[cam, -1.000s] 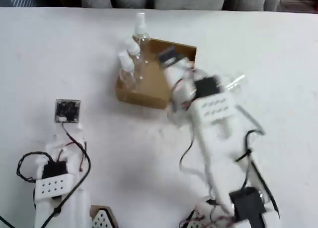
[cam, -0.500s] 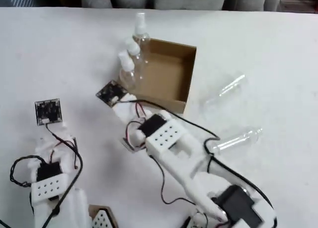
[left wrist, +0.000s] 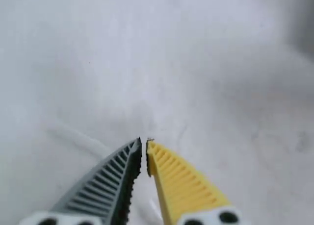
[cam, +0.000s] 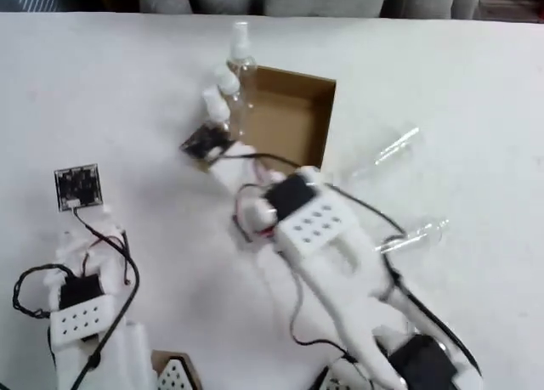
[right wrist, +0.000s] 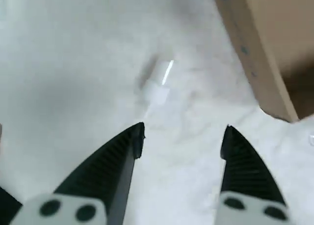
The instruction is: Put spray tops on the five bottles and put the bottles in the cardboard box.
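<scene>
Right pincer (right wrist: 181, 132) gapes wide and empty above the surface (right wrist: 73, 63). A small white spray top (right wrist: 156, 90) lies just ahead of its tips, and the cardboard box (right wrist: 245, 53) corner is just beside it. 3 capped bottles (cam: 228, 84) stand beyond it at the box's edge; 2 uncapped bottles (cam: 389, 152) lie well apart. Left pincer (left wrist: 143, 146) is closed on nothing.

White arms (cam: 340, 267) w/ black cables (cam: 127, 267), left claw (left wrist: 143, 151) grey/yellow ribbed, right claw (right wrist: 181, 137) black ribbed
</scene>
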